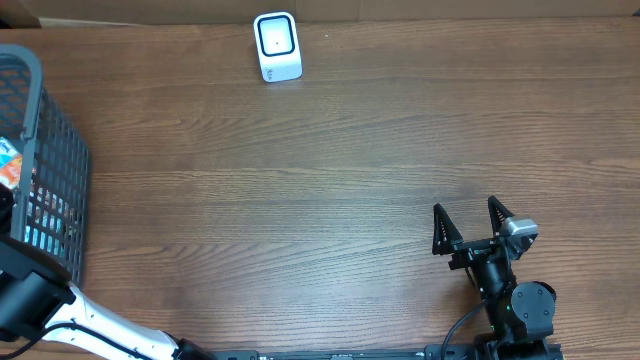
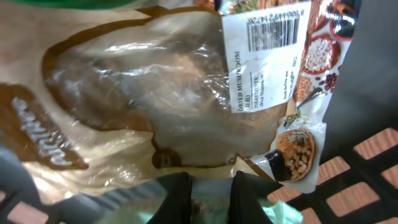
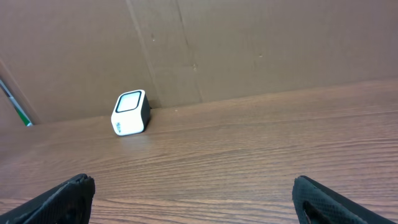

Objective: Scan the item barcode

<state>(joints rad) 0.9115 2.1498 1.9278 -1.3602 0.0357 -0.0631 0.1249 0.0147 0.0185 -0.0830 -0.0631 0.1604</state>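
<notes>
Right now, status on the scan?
Left: jaws shut at bag edge in basket, hold unconfirmed. Barcode facing wrist cam. Right: jaws open, empty. Scanner path bare.

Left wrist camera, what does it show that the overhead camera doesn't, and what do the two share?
Only the left wrist view: a clear and brown pouch with a white barcode label facing the camera, and the left tool shut at the pouch's lower edge. Only the overhead view: the white scanner at the far edge of the table, and the right tool open well away from it. Both: the grey mesh basket, seen from above in one and from inside in the other.
</notes>
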